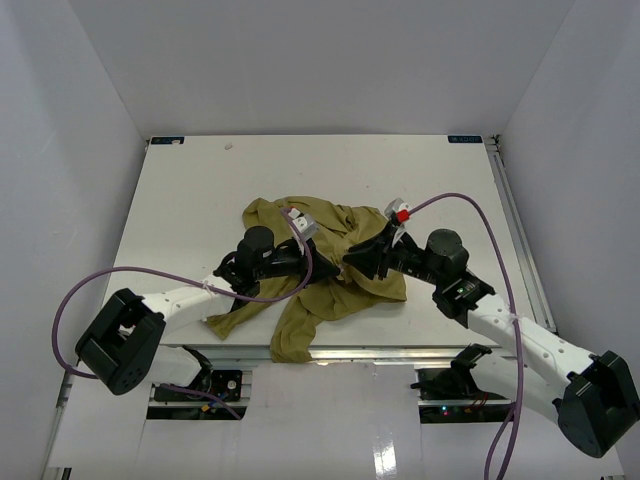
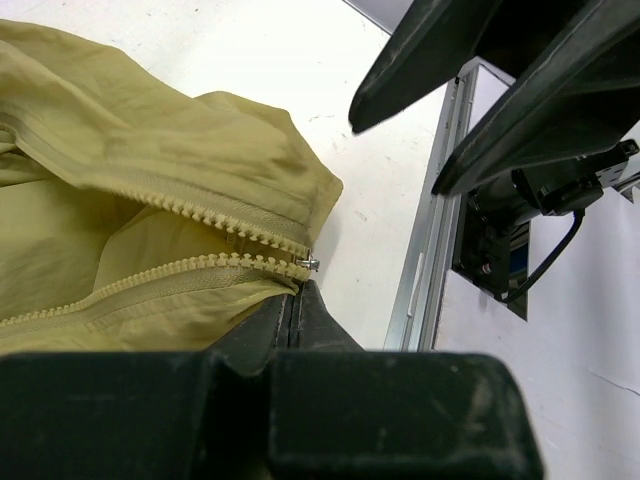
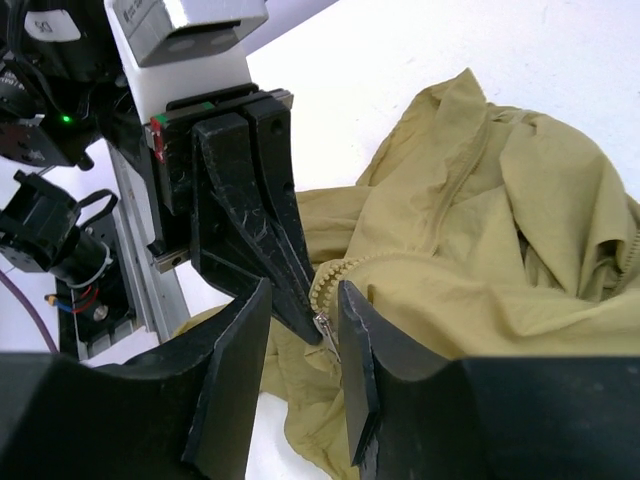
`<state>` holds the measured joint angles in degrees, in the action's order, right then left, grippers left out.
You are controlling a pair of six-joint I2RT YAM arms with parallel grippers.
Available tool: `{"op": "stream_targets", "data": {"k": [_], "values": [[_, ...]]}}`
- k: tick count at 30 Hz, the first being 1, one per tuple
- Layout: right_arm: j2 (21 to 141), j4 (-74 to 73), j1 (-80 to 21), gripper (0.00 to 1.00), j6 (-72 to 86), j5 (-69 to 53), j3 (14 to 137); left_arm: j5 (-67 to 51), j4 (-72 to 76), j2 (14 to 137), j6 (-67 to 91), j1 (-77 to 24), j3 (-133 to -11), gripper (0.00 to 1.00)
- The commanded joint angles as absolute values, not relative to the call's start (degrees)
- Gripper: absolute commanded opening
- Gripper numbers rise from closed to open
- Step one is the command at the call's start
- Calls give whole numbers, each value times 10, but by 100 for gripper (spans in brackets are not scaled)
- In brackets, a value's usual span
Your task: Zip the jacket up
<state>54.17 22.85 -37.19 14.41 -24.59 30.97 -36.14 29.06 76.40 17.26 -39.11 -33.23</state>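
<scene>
Olive-green thin cloth, the jacket lies crumpled at the middle of the white table, with one end trailing over the near edge at the bottom of the overhead view. Both arms reach in from the lower corners and meet over its centre, so their black wrists cover much of the zip from above.

The left gripper is clenched on the jacket, its two black fingers pressed flat together on a fold of cloth just under the foot of the zip. The small metal zipper slider sits right above the fingertips, at the point where the two rows of pale yellow zipper teeth join; from there they spread apart toward the left of that frame.

The right gripper is released, its jaws apart and gripping nothing. The slider's pull tab hangs in the gap between them, close to the right-hand finger in that view.

Purple cables loop from each wrist. An aluminium rail runs along the table edge, and plain white walls close in the sides and back. Small labels at the far table corners are too small to read.

The fingers are matte, scuffed black plastic, wedge-shaped. The cloth is smooth and finely creased.
</scene>
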Motion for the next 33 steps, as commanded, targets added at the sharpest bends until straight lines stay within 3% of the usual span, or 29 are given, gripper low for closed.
{"op": "stream_targets", "data": {"k": [1,15,33], "values": [[498,165,-374,39,156,-154,303,-365,301,759,184,-390,-346,0],[505,144,-395,32,134,-179,293,-378,316,768,191,-390,-345,0],[560,182,-415,38,83,-190,295,-387,330,770,196,-389,-339,0]]}}
